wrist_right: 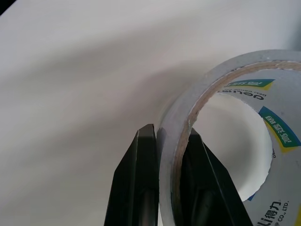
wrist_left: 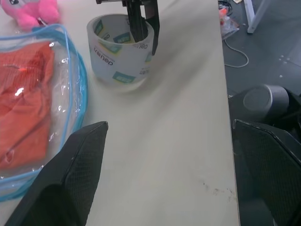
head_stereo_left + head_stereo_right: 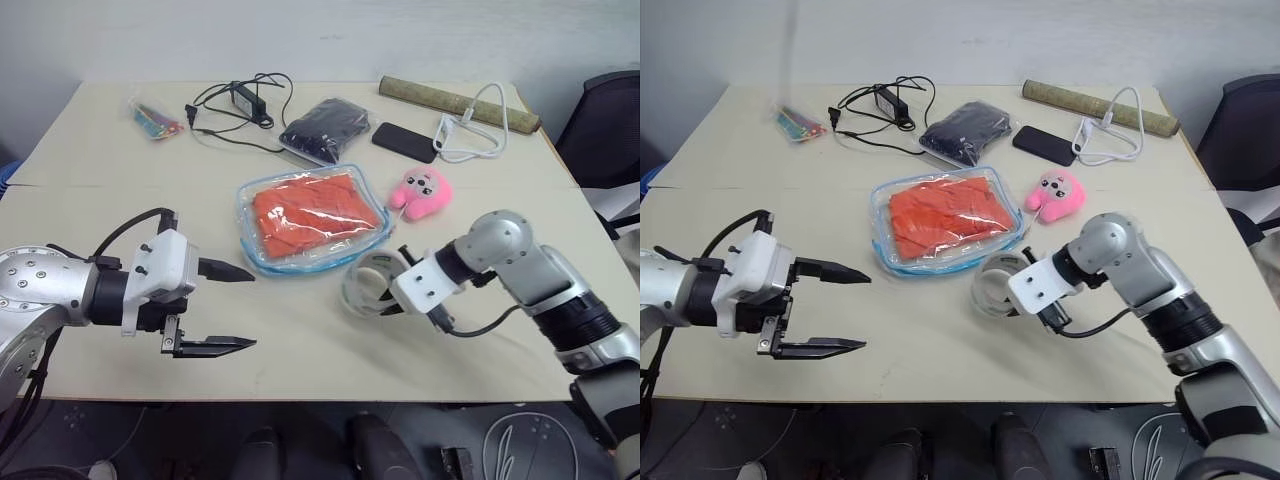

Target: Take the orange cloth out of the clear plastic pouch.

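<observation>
The right gripper [image 1: 168, 155] pinches the wall of the tape roll [image 3: 368, 283] just beside the clear plastic pouch [image 3: 262, 258], the orange cloth [image 3: 308, 210] sealed inside, so it should lift the roll well aside while the left gripper [image 3: 226, 307] waits, gaping, empty.

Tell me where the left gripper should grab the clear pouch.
Probably the clear pouch's blue-edged near corner, approached from the left gripper's side. The pouch lies flat, the orange cloth fills its middle, and that rim is nearest.
</observation>
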You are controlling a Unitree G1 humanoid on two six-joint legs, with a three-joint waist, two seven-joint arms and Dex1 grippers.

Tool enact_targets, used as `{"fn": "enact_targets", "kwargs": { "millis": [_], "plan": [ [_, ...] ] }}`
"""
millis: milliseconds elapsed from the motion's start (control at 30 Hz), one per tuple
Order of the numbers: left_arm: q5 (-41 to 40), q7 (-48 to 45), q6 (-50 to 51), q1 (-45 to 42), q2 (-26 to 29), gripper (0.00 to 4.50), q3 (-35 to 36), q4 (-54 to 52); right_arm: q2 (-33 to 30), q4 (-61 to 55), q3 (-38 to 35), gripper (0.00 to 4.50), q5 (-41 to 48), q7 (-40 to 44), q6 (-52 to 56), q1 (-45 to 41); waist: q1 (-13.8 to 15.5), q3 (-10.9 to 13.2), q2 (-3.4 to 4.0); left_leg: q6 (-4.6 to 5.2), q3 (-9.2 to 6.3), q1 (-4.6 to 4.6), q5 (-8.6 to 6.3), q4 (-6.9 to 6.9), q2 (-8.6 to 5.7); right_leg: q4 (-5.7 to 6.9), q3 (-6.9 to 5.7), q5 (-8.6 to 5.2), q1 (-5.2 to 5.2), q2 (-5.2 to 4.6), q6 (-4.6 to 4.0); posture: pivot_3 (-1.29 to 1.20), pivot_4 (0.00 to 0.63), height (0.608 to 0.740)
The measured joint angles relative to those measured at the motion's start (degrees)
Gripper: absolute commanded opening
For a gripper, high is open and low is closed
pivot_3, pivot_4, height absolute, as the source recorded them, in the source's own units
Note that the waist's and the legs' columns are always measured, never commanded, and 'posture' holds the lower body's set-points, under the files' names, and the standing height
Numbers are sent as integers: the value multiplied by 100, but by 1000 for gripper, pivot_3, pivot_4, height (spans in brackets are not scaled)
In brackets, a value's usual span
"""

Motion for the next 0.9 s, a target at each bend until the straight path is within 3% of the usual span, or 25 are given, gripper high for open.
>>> {"fn": "enact_targets", "kwargs": {
  "millis": [233,300,533,700,900],
  "plan": [
    [27,95,-23,-724,-445,4500,-475,168,-1218,400,-697,181,108,-10,193,146,25,1,0,18,0,-4,-10,19,-4,5,0,0,4,-1,0,0,150,740],
    [68,139,-20,-1034,-654,4500,-753,212,-1948,1276,-1183,181,3,-126,159,457,32,1,0,26,4,-5,-15,28,-3,4,4,0,5,-1,0,0,150,740],
    [152,134,-20,-1404,-929,4500,-1039,254,-2215,2354,-1810,181,58,-489,276,1266,-91,3,3,20,14,14,-11,35,3,30,29,0,5,18,0,0,150,740],
    [174,113,-22,-1586,-1072,4500,-1153,404,-1931,2362,-2212,1788,496,-680,1096,1576,-97,3,3,19,10,21,-10,50,2,42,27,0,16,16,0,0,150,740],
    [199,89,-21,-1590,-1075,4500,-1155,412,-1932,2250,-2377,3663,560,-823,1318,1977,-2,3,3,19,9,21,-10,53,-1,34,26,2,21,11,3,0,150,740]
  ]
}}
